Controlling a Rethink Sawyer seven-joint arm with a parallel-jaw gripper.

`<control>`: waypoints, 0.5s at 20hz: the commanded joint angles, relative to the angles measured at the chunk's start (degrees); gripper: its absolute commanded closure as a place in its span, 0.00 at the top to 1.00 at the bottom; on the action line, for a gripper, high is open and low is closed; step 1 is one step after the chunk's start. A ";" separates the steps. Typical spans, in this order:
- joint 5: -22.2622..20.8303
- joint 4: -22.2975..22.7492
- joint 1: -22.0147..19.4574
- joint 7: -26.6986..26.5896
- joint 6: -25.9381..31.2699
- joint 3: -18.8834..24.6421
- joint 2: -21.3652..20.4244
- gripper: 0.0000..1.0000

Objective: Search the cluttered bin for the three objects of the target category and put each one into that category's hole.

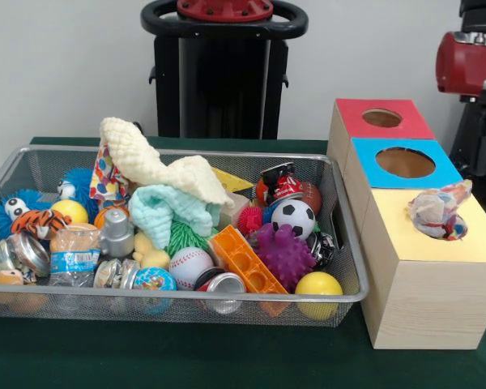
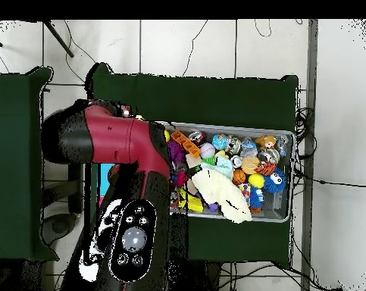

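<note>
A wire mesh bin (image 1: 186,301) holds mixed clutter. A cream knitted cloth (image 1: 146,158) lies draped on top, with a mint cloth (image 1: 166,207) under it and a patterned cloth (image 1: 105,180) at its left. Right of the bin stand three wooden boxes with round holes in their red (image 1: 348,115), blue (image 1: 371,156) and yellow (image 1: 389,223) tops. A crumpled patterned cloth (image 1: 437,212) sits in the yellow top's hole, partly sticking out. A red arm link (image 1: 468,61) shows at the right edge. From overhead the arm (image 2: 117,140) covers the boxes. The gripper is visible at the right edge of the front view.
The bin also holds a soccer ball (image 1: 293,217), a purple spiky ball (image 1: 285,255), a yellow ball (image 1: 318,284), a baseball (image 1: 190,266), an orange block (image 1: 243,259), a tiger plush (image 1: 39,222), a plastic bottle (image 1: 74,251) and cans. The bin (image 2: 292,174) rests on a green table.
</note>
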 commanded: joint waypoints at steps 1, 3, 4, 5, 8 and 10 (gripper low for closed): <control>-1.09 9.32 -1.30 8.86 7.42 0.87 -1.55 0.00; -0.81 9.85 -1.60 8.54 7.20 1.43 -1.74 0.00; -0.79 10.31 -1.88 8.25 6.47 1.77 -1.88 0.00; -0.69 10.54 -2.48 7.57 6.17 2.40 -2.01 0.00; -0.60 11.44 -3.26 6.83 5.27 3.44 -2.08 0.00; -0.51 12.27 -3.64 6.51 4.55 4.09 -2.22 0.00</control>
